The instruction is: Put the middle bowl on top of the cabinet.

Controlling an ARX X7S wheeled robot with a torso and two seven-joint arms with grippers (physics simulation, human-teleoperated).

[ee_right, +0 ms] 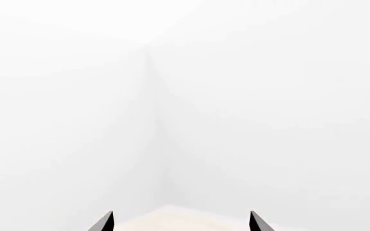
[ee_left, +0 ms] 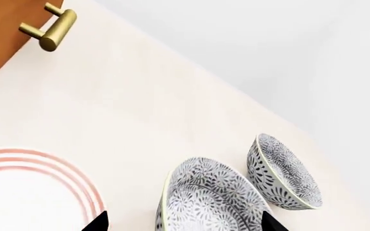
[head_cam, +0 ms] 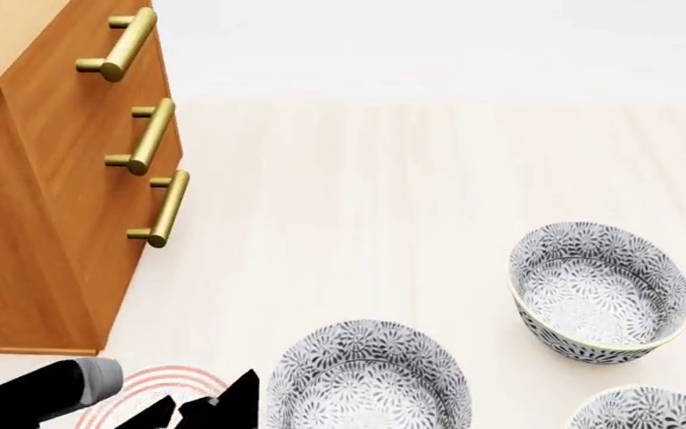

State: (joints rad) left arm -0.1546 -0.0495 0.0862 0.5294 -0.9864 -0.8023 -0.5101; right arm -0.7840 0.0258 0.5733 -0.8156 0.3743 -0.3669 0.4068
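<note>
Three grey-patterned bowls stand on the pale table: one near the front centre (head_cam: 367,380), one further right (head_cam: 599,290), one cut off at the front right (head_cam: 650,411). Which of them is the middle bowl I cannot tell from here. My left gripper (ee_left: 183,221) is open, low over the table beside the plate, its fingertips framing the front-centre bowl (ee_left: 211,199) without touching it; it also shows in the head view as the left gripper (head_cam: 206,407). The cabinet (head_cam: 57,179) rises at the left. My right gripper (ee_right: 180,220) is open and empty, facing a white wall.
A red-striped white plate (ee_left: 24,192) lies under the left gripper, partly hidden in the head view as the plate (head_cam: 140,382). Three brass handles (head_cam: 153,134) stick out of the cabinet's front. A second bowl (ee_left: 284,173) sits beyond the first.
</note>
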